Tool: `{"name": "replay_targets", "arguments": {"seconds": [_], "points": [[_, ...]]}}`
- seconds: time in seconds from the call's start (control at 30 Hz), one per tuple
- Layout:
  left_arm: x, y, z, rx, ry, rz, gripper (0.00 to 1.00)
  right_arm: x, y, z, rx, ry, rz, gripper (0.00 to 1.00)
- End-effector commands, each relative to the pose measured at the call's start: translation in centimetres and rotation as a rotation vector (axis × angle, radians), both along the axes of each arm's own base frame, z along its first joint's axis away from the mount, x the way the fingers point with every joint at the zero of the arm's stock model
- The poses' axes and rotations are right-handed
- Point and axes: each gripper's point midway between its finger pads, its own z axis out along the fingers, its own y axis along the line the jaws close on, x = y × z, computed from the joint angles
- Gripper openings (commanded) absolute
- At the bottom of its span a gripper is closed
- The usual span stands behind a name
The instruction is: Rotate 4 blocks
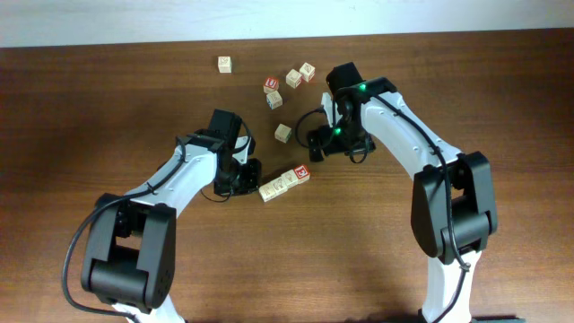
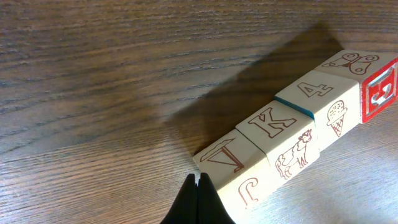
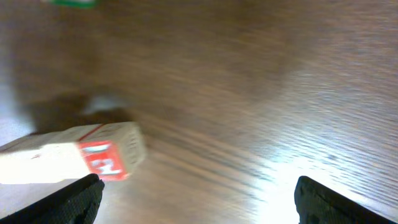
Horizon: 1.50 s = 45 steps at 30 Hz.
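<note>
The brown wood desk (image 1: 502, 108) is the biggest thing here. My 2 arms come in from the near edge, L arm (image 1: 179, 175) on the left and R arm (image 1: 404, 126) on the right. Both bend in toward the middle of the desk.

Next is the row of 4 blocks (image 1: 284, 184). It lies flat about mid-desk, on a slant. All 4 touch side by side, and the row is btw my 2 grippers. In the L wrist view, starting from my end:
- V block (image 2: 233, 168), w/ a J on its side
- K block (image 2: 280, 134), w/ a cow
- 4 block (image 2: 323, 102), w/ an ice cream
- E block (image 2: 376, 87), w/ a red frame

My L gripper (image 2: 198, 190) is clenched tight w/ nothing in it. Its tip sits right at the corner of the V block. I can't tell if it touches.

My R gripper (image 3: 199, 196) is spread wide and let go, holding nothing. It's at the other end of the row. The E block is just beside one finger (image 3: 78, 199), not btw the two. That view is blurry.

Small stuff last. The loose blocks (image 1: 293, 78) sit nearer the far edge, well apart from the row. One is a red-top cube (image 1: 272, 85). One pale block (image 1: 283, 133) is nearest the row, and one lone block (image 1: 224, 64) is off to the left.
</note>
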Motion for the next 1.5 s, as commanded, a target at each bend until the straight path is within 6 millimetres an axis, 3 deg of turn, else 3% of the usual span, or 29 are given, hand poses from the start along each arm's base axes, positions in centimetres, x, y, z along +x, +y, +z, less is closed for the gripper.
{"name": "replay_targets", "arguments": {"seconds": [0.0, 0.3, 0.93, 1.17, 1.23, 1.3, 1.4, 1.43, 1.47], "points": [[0.3, 0.0, -0.2, -0.001, -0.002, 0.004, 0.00, 1.0, -2.5, 0.4, -0.137, -0.068, -0.019, 0.98], [1.4, -0.4, 0.0, -0.015, -0.050, 0.004, 0.00, 1.1, -2.6, 0.4, -0.141, -0.070, -0.020, 0.99], [1.3, -0.3, 0.0, -0.014, -0.049, -0.004, 0.00, 1.1, -2.6, 0.4, -0.141, -0.070, -0.020, 0.98], [-0.3, 0.0, -0.3, -0.004, 0.023, -0.004, 0.00, 1.2, -2.5, 0.4, -0.140, -0.075, -0.020, 0.98], [-0.7, 1.4, -0.4, 0.049, 0.056, 0.045, 0.00, 2.6, -1.9, 0.7, -0.110, -0.134, -0.028, 0.98], [0.1, 3.8, 0.7, 0.125, 0.042, 0.092, 0.00, 2.6, -1.6, 0.7, -0.095, -0.130, -0.025, 0.98], [2.2, 6.6, 5.7, 0.129, -0.053, 0.179, 0.00, 2.1, 0.2, 1.0, 0.001, -0.115, 0.042, 0.98], [2.3, 7.4, 7.5, 0.119, -0.088, 0.202, 0.00, 1.9, 0.4, 1.1, 0.014, -0.112, 0.084, 0.72], [1.9, 7.8, 9.3, 0.113, -0.115, 0.228, 0.00, 1.7, 0.2, 1.6, 0.024, -0.102, 0.073, 0.20]]}}
